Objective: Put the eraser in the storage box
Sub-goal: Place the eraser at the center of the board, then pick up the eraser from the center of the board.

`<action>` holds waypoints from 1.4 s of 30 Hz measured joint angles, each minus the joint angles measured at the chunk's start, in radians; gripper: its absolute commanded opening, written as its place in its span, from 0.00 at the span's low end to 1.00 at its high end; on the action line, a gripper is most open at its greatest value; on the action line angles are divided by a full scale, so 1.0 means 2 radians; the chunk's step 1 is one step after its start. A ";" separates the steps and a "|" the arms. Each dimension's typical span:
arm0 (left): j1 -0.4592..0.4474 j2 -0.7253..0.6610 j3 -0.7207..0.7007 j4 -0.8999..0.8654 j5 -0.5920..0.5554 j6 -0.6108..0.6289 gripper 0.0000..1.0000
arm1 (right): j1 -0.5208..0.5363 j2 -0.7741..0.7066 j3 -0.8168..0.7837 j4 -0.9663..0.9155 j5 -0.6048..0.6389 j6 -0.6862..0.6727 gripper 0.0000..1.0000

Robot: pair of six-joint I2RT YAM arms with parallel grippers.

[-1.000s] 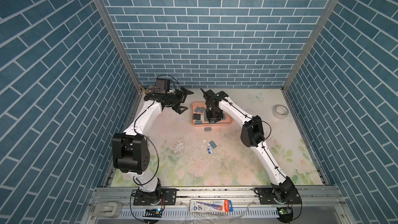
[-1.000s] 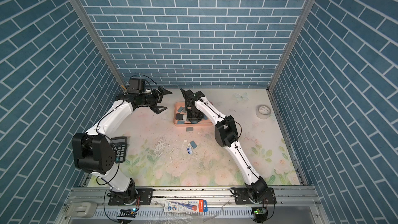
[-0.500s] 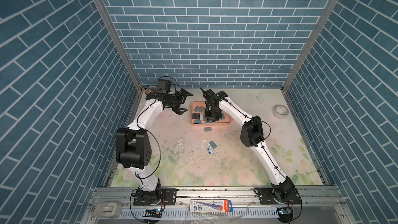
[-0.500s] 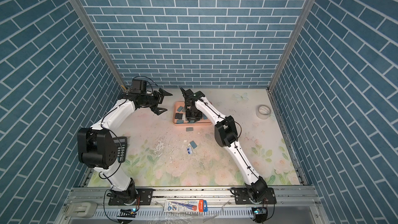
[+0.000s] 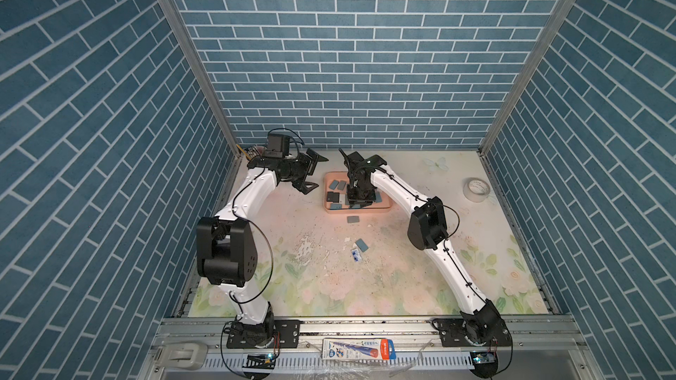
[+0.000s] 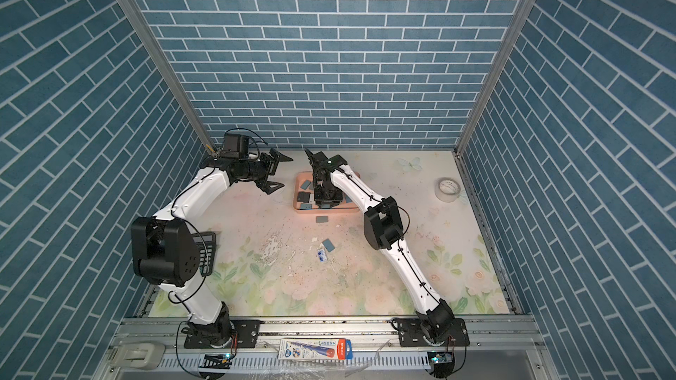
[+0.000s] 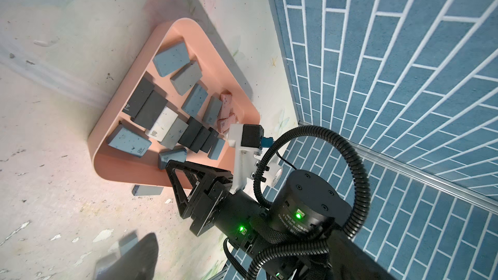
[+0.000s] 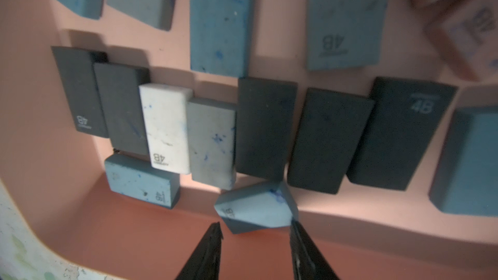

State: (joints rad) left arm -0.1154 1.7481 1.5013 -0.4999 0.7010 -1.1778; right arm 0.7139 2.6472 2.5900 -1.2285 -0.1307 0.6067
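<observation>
Storage box (image 5: 380, 209) floor packed with erasers (image 8: 265, 127), right gripper (image 8: 256, 227) over front wall. Loose eraser (image 5: 353, 219) at box's 6 o'clock; 12 o'clock mat (image 5: 413, 162) clear.

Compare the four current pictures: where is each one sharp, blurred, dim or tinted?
Both top views: evenly lit, sharp throughout. Left wrist view: the storage box is crisp, but the left gripper's finger close to the lens is a dark blur. Right wrist view: dim and reddish, the pink erasers smeared.
</observation>
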 measured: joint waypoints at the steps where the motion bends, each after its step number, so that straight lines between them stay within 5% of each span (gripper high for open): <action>1: 0.000 0.000 0.000 0.000 0.000 0.000 0.99 | -0.001 0.000 0.000 0.000 0.001 0.000 0.50; 12: 0.000 -0.001 0.004 0.005 0.000 -0.003 0.99 | -0.005 -0.030 -0.002 -0.011 0.033 -0.006 0.66; 23: -0.003 -0.035 -0.007 0.041 -0.002 -0.021 1.00 | -0.008 -0.189 -0.116 0.006 0.077 -0.056 0.87; 33: -0.028 -0.112 -0.144 0.101 -0.024 -0.047 1.00 | 0.010 -0.391 -0.450 0.086 0.080 -0.116 0.76; 42: -0.039 -0.128 -0.204 0.130 -0.022 -0.067 1.00 | 0.067 -0.395 -0.525 0.130 0.066 -0.117 0.67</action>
State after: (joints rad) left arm -0.1932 1.4921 1.0924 -0.2401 0.6579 -1.3121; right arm 0.8486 1.8568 1.5398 -0.9695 0.0010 0.3725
